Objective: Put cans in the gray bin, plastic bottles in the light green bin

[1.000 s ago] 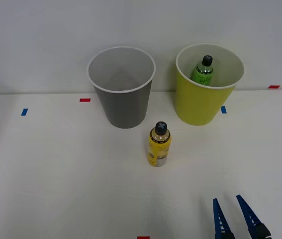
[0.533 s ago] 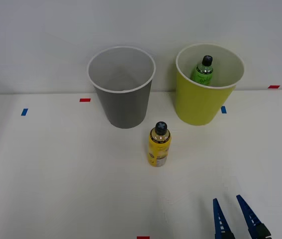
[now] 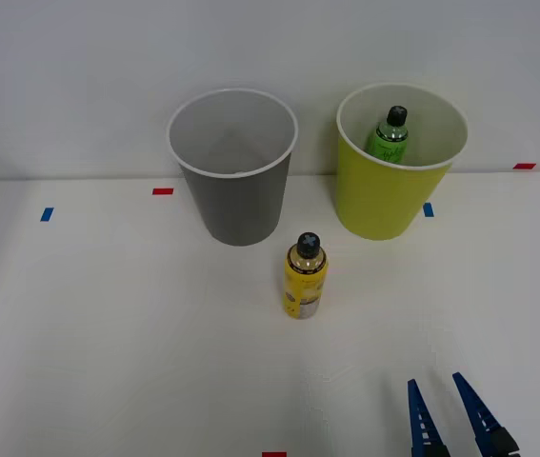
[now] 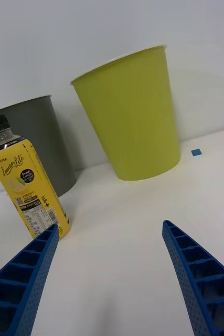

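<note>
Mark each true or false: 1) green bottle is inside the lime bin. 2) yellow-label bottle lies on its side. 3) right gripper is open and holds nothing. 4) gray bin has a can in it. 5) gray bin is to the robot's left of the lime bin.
1) True: the green black-capped plastic bottle stands inside the round yellow-green plastic bin.
2) False: the yellow-label black-capped bottle stands upright on the white table.
3) True: the blue ribbed right gripper is open, apart from the bottle.
4) False: the round dark gray plastic bin shows only its pale inside.
5) True.
</note>
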Controlling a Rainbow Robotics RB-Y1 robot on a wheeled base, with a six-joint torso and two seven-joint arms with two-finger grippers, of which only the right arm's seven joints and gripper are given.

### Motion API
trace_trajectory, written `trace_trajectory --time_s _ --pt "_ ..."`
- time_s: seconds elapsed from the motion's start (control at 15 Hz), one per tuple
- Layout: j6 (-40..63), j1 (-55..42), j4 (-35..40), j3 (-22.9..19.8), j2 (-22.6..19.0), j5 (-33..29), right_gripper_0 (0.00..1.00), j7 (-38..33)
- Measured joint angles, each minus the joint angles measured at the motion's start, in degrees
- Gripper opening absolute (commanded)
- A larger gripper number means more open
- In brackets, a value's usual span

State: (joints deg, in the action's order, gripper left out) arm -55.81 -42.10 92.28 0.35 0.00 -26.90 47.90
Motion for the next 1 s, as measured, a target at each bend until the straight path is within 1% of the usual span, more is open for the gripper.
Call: trace_trajectory --time_s 0.8,1.0 --pt "0.00 0.00 0.00 0.00 0.00 0.00 0.67 0.00" --pt "0.34 0.54 -2.84 0.80 -1.28 0.82 0.67 0.03"
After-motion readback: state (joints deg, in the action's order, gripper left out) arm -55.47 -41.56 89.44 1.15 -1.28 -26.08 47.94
